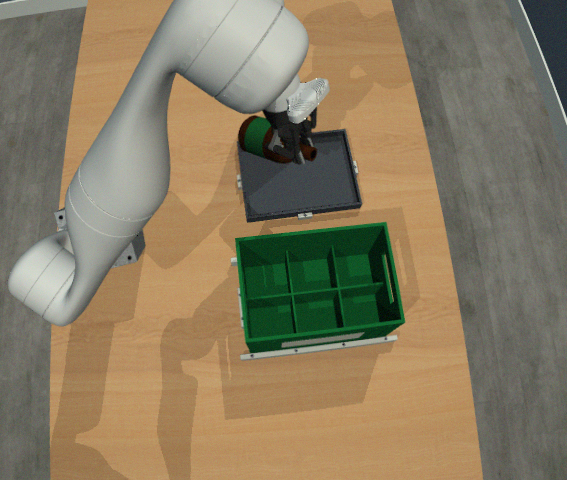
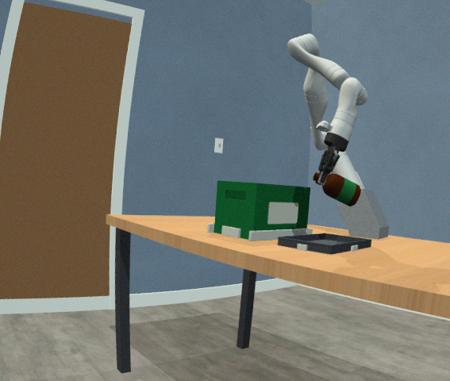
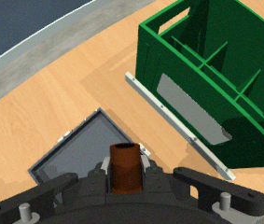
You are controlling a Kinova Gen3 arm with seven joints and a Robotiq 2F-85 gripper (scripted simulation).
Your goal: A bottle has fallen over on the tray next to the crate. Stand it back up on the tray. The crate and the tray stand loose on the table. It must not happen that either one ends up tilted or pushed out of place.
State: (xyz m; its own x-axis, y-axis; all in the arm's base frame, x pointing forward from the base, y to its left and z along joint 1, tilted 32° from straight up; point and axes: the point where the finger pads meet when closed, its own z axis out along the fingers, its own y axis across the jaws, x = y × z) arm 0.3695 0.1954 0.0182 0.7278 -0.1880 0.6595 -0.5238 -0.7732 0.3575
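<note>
The brown bottle with a green label (image 1: 256, 136) (image 2: 342, 189) (image 3: 125, 179) hangs in the air, well above the tray (image 1: 299, 193) (image 2: 319, 247) (image 3: 82, 151). It is tilted, nearer lying than upright, with its neck end higher and its base lower, toward the robot's base side. My gripper (image 1: 304, 150) (image 2: 321, 178) (image 3: 126, 165) is shut on the bottle's neck, one finger on each side, with the mouth sticking out past the fingers. In the top view the bottle's base shows over the tray's back left corner; the arm and gripper hide part of its body.
The green crate (image 1: 266, 345) (image 2: 235, 213) (image 3: 145, 61) with its dividers stands beside the tray, its compartments empty. A pale strip (image 1: 319, 348) (image 3: 180, 127) runs along each long side of the crate. Small pale blocks (image 1: 304, 215) (image 2: 301, 247) sit at the tray's edges.
</note>
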